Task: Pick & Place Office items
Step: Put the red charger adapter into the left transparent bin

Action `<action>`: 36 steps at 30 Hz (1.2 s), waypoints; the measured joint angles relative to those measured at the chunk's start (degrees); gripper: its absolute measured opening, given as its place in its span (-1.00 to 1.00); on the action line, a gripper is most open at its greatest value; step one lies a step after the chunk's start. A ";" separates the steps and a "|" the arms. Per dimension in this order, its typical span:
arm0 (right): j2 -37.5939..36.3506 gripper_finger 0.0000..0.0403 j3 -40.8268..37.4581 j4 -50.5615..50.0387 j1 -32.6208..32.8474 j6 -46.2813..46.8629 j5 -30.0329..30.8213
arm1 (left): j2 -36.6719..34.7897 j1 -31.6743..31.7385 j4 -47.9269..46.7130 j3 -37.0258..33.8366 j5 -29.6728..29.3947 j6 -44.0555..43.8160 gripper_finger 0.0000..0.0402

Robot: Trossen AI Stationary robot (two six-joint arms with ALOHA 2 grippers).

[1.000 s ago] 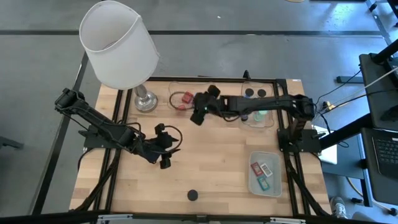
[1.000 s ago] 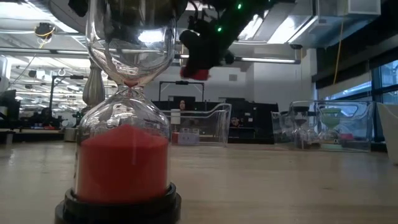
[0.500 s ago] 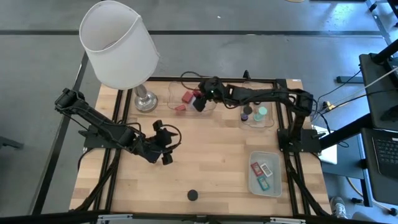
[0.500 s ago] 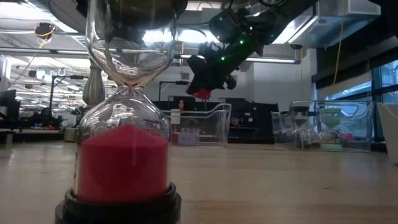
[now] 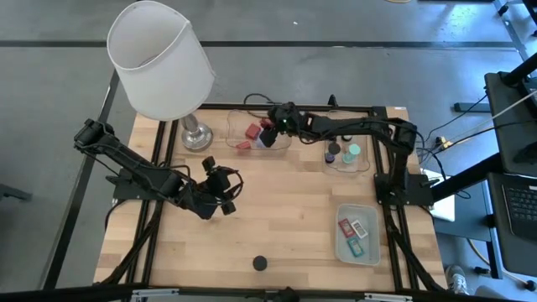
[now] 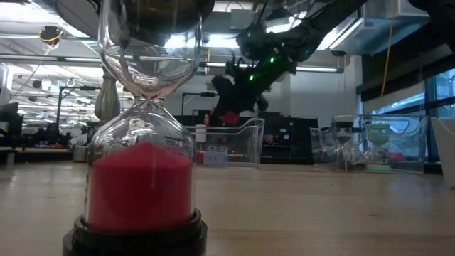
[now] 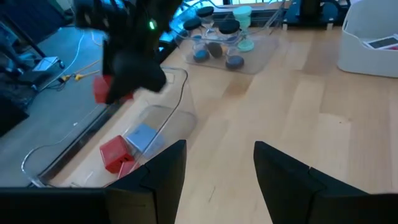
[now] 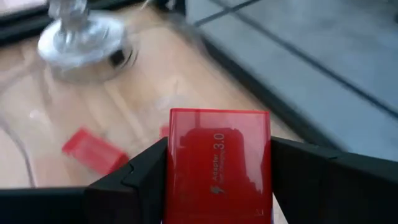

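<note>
The right gripper [image 5: 270, 134] pinches a small red plastic block printed "3.0" [image 8: 217, 165] between its two dark fingers, held above the clear plastic tray [image 5: 237, 117] at the worktop's far edge, where another red block [image 5: 252, 131] and a lavender-blue cube [image 7: 141, 137] lie beside the big white-shaded lamp [image 5: 159, 59]. The left gripper [image 5: 225, 190] hangs over the middle of the wooden worktop [image 5: 285, 226], fingers [image 7: 163, 178] slightly parted and empty; a red-sand hourglass [image 6: 142, 142] stands near the front edge
</note>
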 joint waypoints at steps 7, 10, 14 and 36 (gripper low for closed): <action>4.88 0.10 0.01 0.87 -0.08 0.79 -2.63 | 0.00 0.02 -0.04 0.00 0.80 0.72 -0.08; 5.27 0.10 0.08 0.91 -0.28 0.63 -2.33 | 0.00 0.02 -0.04 0.00 0.87 0.92 -0.08; 5.39 0.10 0.11 0.95 -0.28 0.35 -2.29 | 0.00 0.02 -0.06 0.00 0.96 0.94 -0.08; 5.59 0.10 0.02 -0.79 1.71 -6.68 -5.15 | 0.00 0.02 -0.09 0.00 1.11 0.94 -0.08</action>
